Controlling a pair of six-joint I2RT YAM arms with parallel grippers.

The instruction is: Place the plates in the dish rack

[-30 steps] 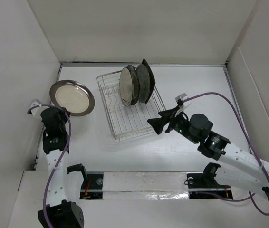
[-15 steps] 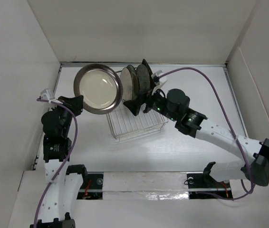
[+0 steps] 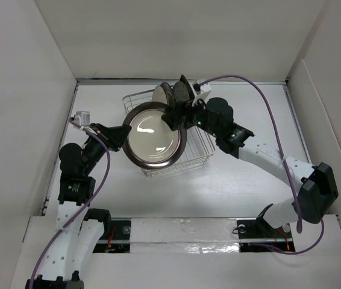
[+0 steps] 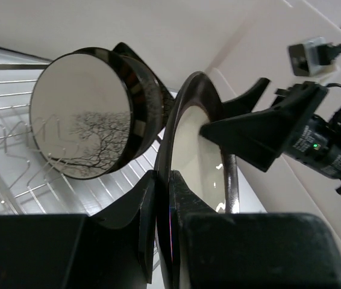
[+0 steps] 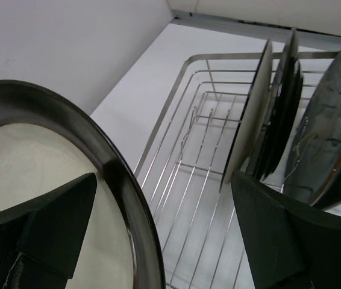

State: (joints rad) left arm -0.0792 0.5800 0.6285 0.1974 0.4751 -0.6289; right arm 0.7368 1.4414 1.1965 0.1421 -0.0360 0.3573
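My left gripper (image 3: 122, 135) is shut on the left rim of a round cream plate with a dark brown rim (image 3: 154, 134) and holds it on edge, tilted, above the front of the dish rack (image 3: 199, 155). In the left wrist view the rim (image 4: 172, 150) is pinched between my fingers. My right gripper (image 3: 175, 118) is open; its jaws straddle the plate's far right rim (image 5: 122, 180), one finger over the cream face (image 5: 56, 217). Four plates (image 3: 173, 97) stand upright at the rack's back, the front one tree-patterned (image 4: 80, 123).
White walls enclose the table on the left, back and right. The rack's wire dividers (image 5: 206, 150) lie below the held plate. The right arm's purple cable (image 3: 261, 99) arches over the table's right half.
My left gripper has carried the plate from the rear left to above the rack's front. My right gripper has moved back and left, and its open jaws now straddle the plate's rim.
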